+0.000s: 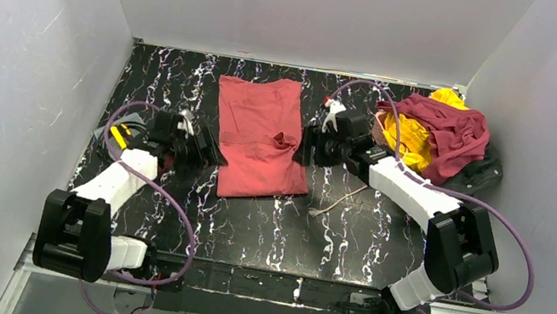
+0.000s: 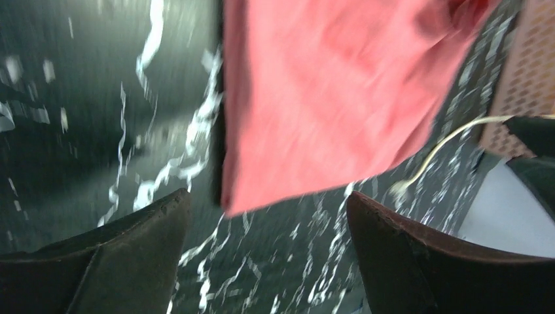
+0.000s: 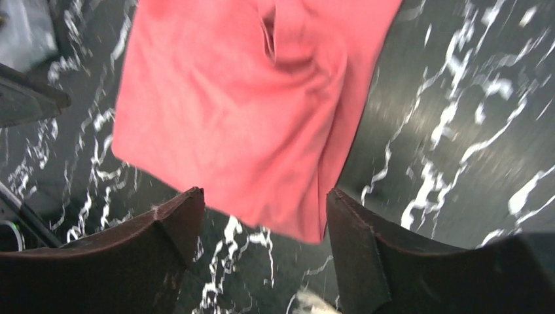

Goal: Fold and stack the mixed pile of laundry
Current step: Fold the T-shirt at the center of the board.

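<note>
A salmon-red garment [image 1: 261, 137] lies folded flat mid-table. The rest of the mixed laundry pile is heaped at the back right: a dark maroon piece [image 1: 446, 128] over a bright yellow one [image 1: 412, 142], with a charcoal-black one [image 1: 487, 172] at the front right. My left gripper [image 1: 203, 148] hovers by the salmon garment's near-left edge. It is open, and the garment's corner [image 2: 327, 98] lies just beyond the gripper [image 2: 267, 196]. My right gripper [image 1: 307, 145] is at the garment's right edge, also open. In its view the cloth [image 3: 242, 111] lies below the spread fingers of the gripper [image 3: 263, 193], ungripped.
A thin cream cord [image 1: 336, 203] trails on the black marbled table [image 1: 262, 232] near the right arm. A pink lattice basket [image 2: 523, 72] shows at the left wrist view's right edge. A grey object with a yellow tag [image 1: 119, 134] sits at the table's left. White walls enclose three sides.
</note>
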`<state>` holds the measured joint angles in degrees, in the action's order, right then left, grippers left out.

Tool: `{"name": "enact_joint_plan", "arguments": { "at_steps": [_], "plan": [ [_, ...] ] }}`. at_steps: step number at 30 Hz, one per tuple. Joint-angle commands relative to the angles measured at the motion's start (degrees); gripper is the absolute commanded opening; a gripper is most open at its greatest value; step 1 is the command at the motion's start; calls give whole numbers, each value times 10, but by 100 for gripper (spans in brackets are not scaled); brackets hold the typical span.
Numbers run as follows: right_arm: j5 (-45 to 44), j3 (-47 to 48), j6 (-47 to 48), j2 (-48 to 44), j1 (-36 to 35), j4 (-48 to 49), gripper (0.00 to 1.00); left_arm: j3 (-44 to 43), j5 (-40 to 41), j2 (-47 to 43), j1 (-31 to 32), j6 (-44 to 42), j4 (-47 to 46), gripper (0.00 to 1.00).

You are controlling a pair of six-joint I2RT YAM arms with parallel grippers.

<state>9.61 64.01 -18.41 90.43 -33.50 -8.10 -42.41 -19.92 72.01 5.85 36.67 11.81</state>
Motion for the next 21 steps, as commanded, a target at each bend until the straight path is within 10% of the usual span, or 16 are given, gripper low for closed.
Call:
{"name": "enact_joint_plan", "arguments": {
  "at_steps": [1, 21],
  "plan": [
    [35, -57, 3, -25, -1, -6, 73, 59, 0, -37, 29, 6, 63, 84],
    [64, -127, 11, 29, -2, 22, 53, 88, 30, 61, 92, 6, 15, 59]
  ]
}}
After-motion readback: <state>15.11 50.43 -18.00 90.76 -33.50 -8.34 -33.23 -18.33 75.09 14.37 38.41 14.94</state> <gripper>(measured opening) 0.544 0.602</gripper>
